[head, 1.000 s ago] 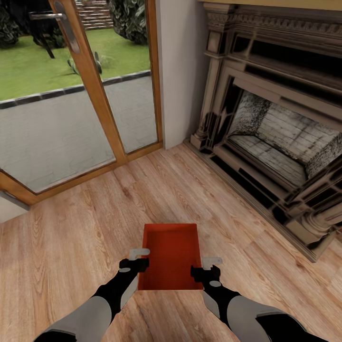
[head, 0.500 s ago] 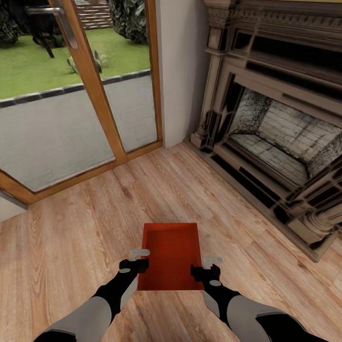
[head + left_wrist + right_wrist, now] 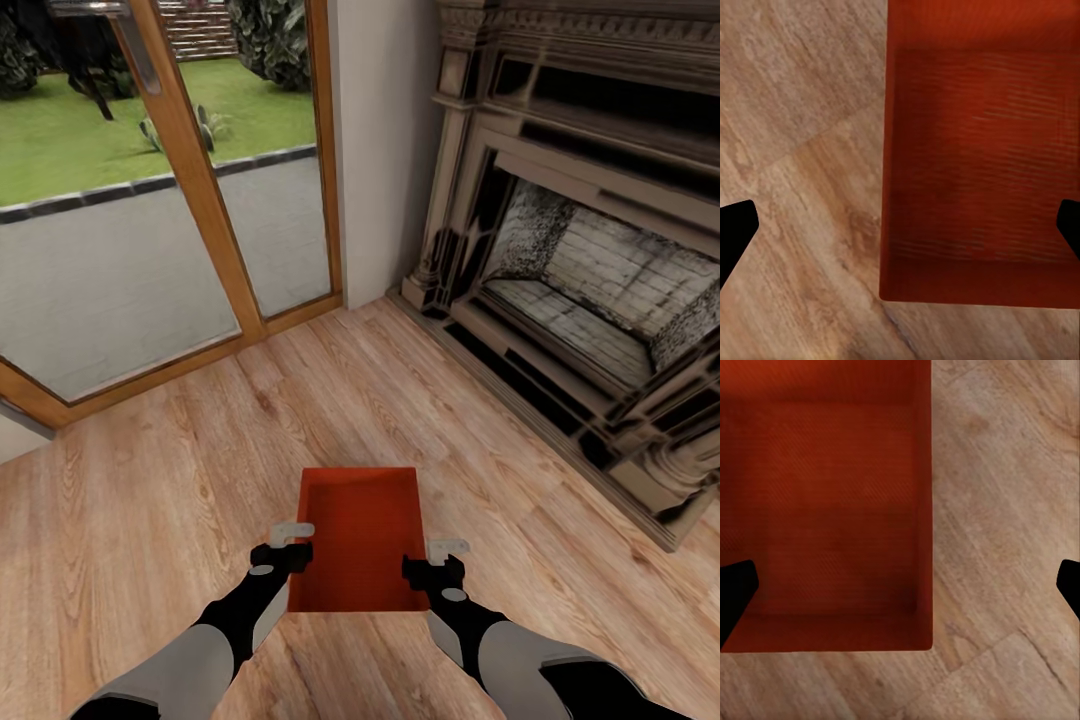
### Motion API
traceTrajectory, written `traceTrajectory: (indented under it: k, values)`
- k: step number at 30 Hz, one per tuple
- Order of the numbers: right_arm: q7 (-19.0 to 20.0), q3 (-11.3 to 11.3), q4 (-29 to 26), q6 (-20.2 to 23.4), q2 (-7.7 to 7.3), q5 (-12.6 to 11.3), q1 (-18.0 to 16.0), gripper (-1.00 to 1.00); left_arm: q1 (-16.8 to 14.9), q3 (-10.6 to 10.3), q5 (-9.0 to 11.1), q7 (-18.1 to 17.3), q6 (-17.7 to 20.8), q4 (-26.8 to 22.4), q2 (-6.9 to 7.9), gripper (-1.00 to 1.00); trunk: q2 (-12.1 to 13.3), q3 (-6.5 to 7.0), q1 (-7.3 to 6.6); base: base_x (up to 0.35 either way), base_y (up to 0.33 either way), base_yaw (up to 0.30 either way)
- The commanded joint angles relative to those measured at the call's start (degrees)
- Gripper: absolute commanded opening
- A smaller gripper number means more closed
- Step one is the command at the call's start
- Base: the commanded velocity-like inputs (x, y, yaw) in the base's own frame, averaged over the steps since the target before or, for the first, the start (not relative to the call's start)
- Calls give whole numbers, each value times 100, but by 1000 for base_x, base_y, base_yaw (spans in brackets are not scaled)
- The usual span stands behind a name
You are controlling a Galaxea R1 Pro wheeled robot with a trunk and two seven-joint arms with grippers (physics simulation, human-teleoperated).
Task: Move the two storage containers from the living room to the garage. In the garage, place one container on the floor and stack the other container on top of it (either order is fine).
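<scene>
The orange-red rectangular topless plastic storage container (image 3: 362, 538) is sitting low in the near middle of the head view, over the light wood plank floor (image 3: 180, 480) of the living room, open side up, with its long sides running away from the robot. Whether it is resting on the planks or being held just above them is hard to judge from these angles. Its plain inner bottom is showing in the left wrist view (image 3: 979, 157) and in the right wrist view (image 3: 825, 502), with bare planks lying beside each long wall.

The left tool (image 3: 290, 545) is sitting at the container's left long wall, near the near corner, and the right tool (image 3: 435, 562) is sitting at the right long wall opposite it. In each wrist view the two dark fingertips (image 3: 735, 232) (image 3: 735, 592) are standing far apart at the picture's edges, one over the container's inside and one over the floor, so both tools are spread wide and straddling a wall without pinching it.

To the far right, the dark carved stone fireplace with a pale brick firebox (image 3: 590, 280) is standing against the wall. To the far left, a tan wood-framed glass door (image 3: 190, 180) is looking out on grey paving and green lawn, with a white wall section (image 3: 380, 150) between door and fireplace.
</scene>
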Motion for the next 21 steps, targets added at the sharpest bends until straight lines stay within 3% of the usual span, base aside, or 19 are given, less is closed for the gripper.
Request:
traceTrajectory:
  k: [1,21]
  values:
    - [-32,12,6,-10,3,25,-4,100,-2,-47,35,40,6,-2,4,100,-44,-22,22,0,0,0]
    - [-32,11,-246,-27,-67,29,-4,100,-2,-52,112,40,-28,32,7,100,-846,-381,462,0,0,0]
